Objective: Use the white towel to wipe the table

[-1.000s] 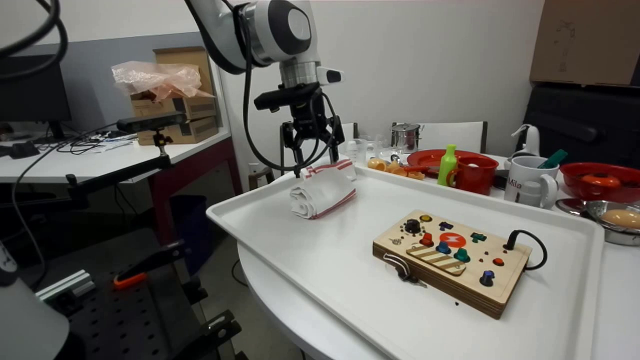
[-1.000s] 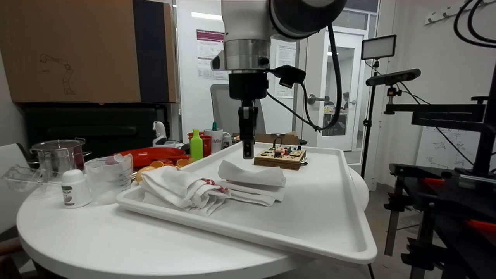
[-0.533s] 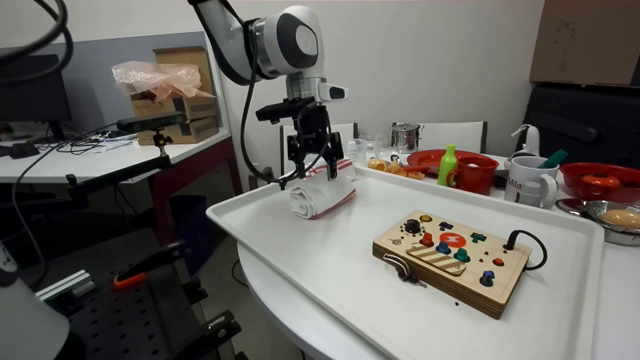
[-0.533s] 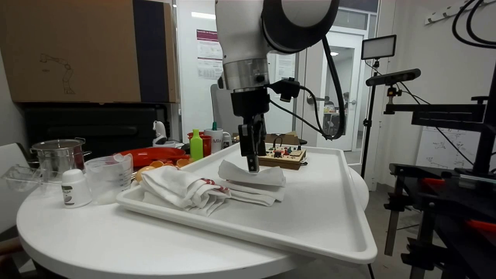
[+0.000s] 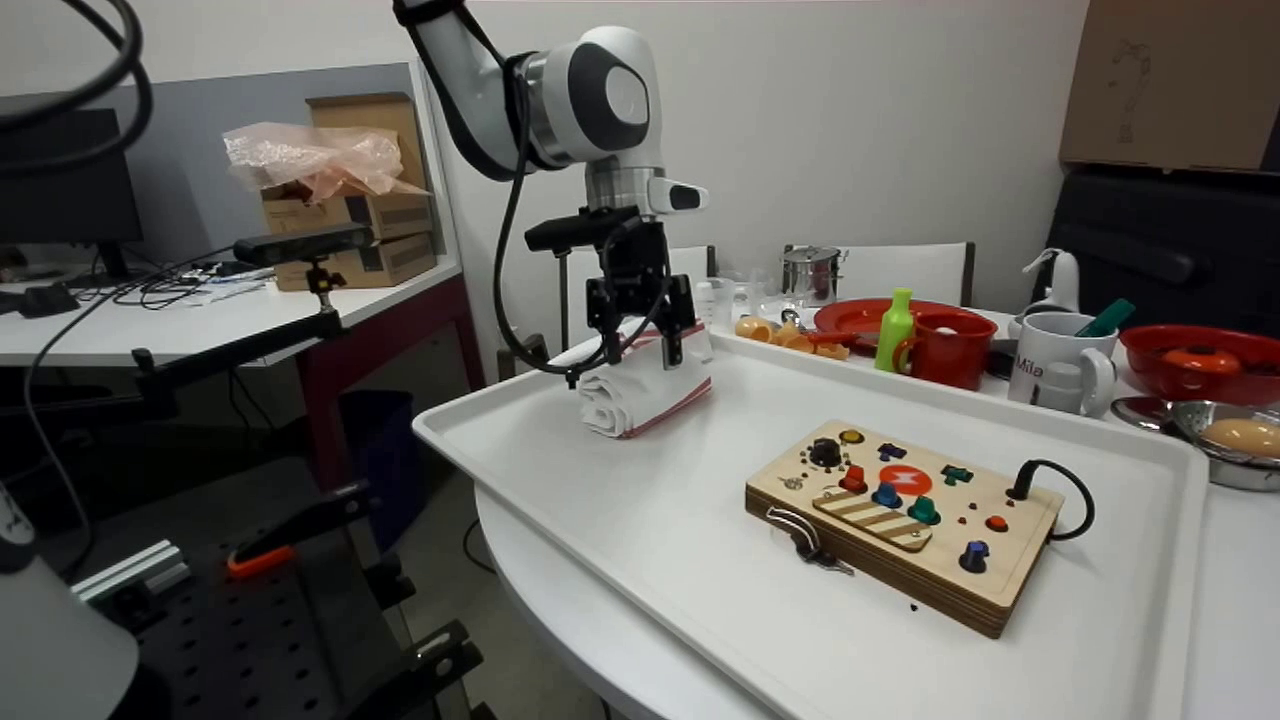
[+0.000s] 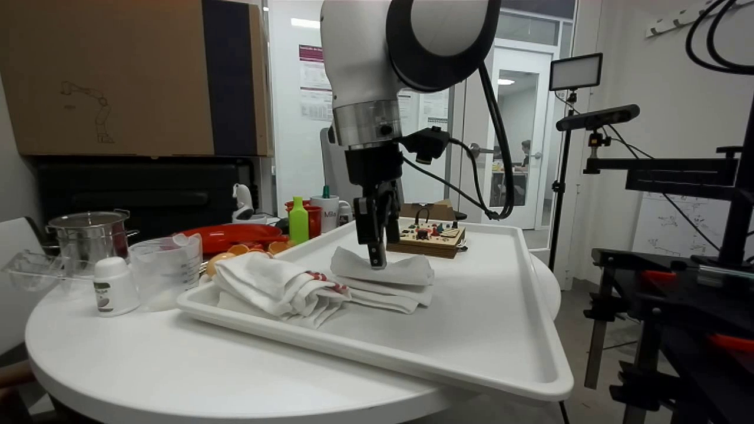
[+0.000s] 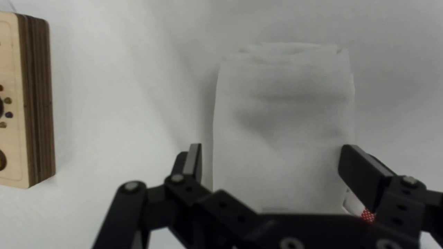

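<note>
The jaws are descending over the folded white towel (image 7: 282, 131), which is lying near one end of the white tray (image 5: 700, 520). They are standing wide apart, holding nothing. This lowering is apparently preparing the grasp; wiping is still waiting.

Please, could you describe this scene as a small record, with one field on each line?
Gripper: open, over the folded white towel; contact unclear
Towel: not gripped, lying on the rimmed white tray
Tray: set on a round white table
Beside towel: bunched cloth with red stripes
Also on tray: wooden board with coloured knobs
Past the rim: green bottle, red mug
</note>
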You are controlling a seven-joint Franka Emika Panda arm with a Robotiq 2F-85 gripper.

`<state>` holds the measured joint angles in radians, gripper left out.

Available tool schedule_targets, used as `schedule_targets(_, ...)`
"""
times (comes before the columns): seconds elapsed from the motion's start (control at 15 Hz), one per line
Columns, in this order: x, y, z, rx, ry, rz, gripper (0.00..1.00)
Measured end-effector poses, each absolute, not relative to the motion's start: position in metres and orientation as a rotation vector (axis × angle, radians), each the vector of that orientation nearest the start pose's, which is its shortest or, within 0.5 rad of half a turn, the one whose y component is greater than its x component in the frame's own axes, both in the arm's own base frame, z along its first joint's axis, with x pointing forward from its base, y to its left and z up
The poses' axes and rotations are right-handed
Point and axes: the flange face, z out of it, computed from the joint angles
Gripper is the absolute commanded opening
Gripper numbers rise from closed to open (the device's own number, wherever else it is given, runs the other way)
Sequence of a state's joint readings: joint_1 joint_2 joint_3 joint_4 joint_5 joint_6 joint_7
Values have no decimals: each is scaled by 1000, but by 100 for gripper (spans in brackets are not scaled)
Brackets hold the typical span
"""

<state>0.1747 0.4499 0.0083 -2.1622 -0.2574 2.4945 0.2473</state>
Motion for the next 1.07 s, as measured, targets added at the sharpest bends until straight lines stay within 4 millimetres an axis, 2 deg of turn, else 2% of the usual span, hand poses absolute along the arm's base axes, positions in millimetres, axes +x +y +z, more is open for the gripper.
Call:
schedule_targets(0.53,545,113,159,-3257,-304,177,100)
schedule_targets(1.07,545,115,144,-3245,-351,212,100)
